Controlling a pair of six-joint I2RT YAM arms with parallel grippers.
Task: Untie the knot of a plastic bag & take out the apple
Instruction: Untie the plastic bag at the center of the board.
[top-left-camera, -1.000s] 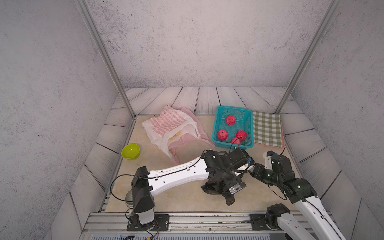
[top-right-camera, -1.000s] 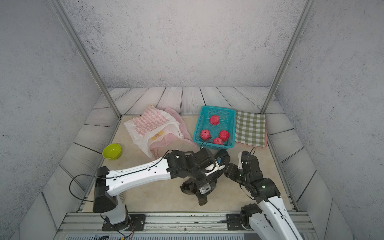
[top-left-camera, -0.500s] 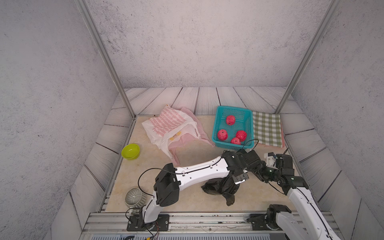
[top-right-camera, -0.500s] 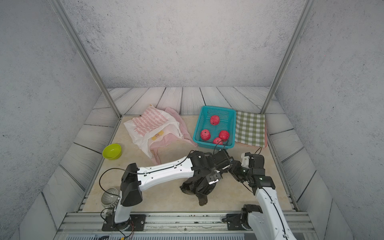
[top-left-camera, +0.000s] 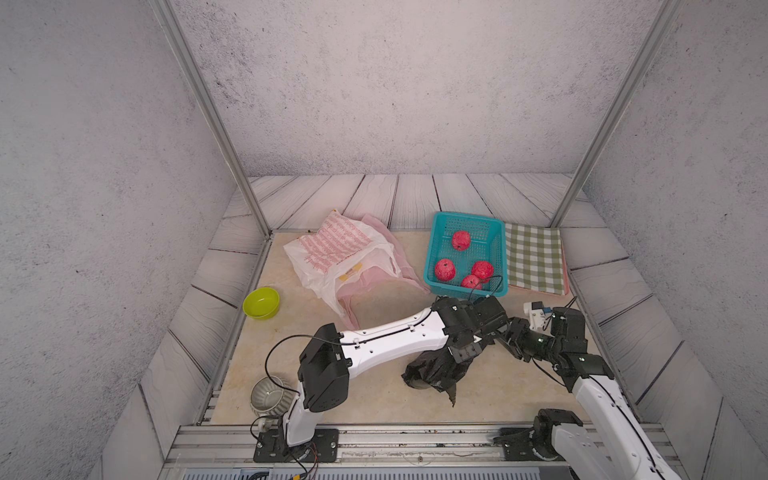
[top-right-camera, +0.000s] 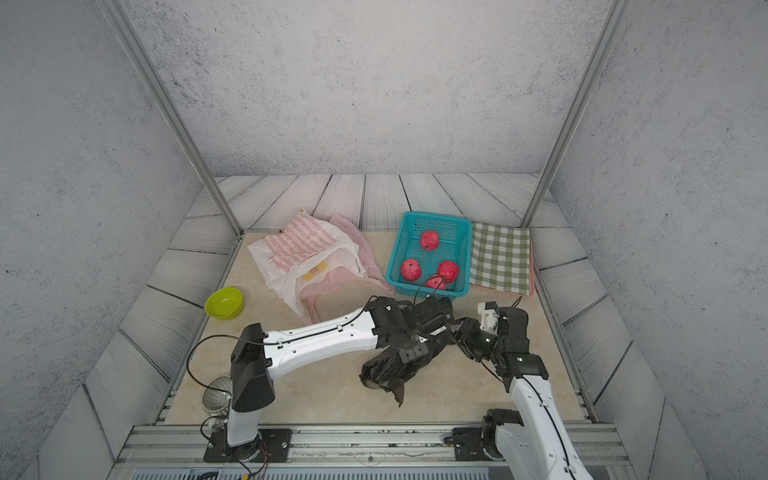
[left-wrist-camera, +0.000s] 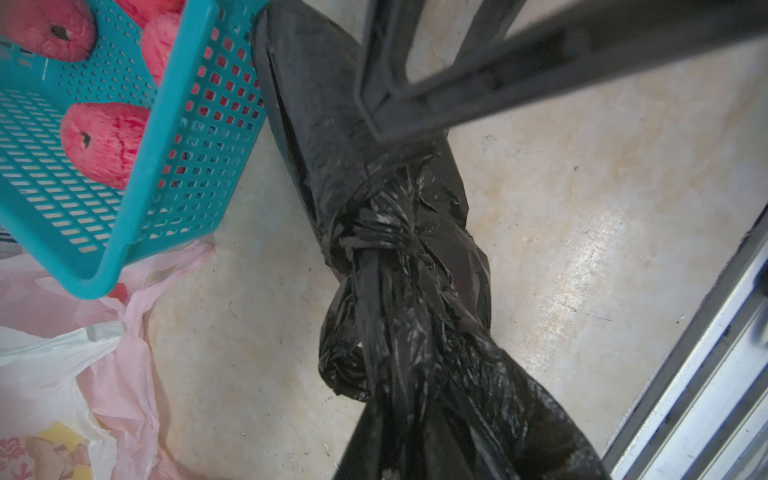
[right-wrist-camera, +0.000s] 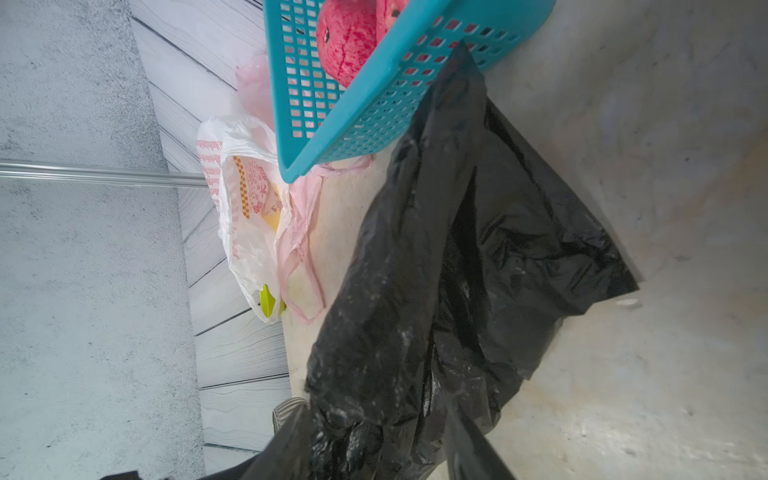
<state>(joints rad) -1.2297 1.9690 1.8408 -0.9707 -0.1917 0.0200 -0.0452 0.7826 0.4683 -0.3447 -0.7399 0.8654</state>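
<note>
A black plastic bag (top-left-camera: 434, 372) lies crumpled on the beige mat in both top views (top-right-camera: 388, 370). Its knot (left-wrist-camera: 380, 241) is still tied tight in the left wrist view. My left gripper (top-left-camera: 469, 353) is shut on the twisted tail below the knot, and plastic hides its jaws (left-wrist-camera: 399, 457). My right gripper (top-left-camera: 509, 334) faces it from the right, about half open. One right finger (left-wrist-camera: 478, 83) shows as a dark bar above the knot. The apple inside the bag is hidden.
A teal basket (top-left-camera: 436, 286) holding several red apples (top-left-camera: 444, 269) stands just behind the grippers, touching the bag's far tail. White and pink bags (top-left-camera: 332, 253) lie at the back left, a checked cloth (top-left-camera: 534, 257) at the back right. A green bowl (top-left-camera: 261, 302) and a grey bowl (top-left-camera: 268, 395) sit at the left.
My left gripper's jaws have closed from wide open onto the bag's tail. The left forearm reached further right, uncovering the bag's body. The right wrist drew back slightly.
</note>
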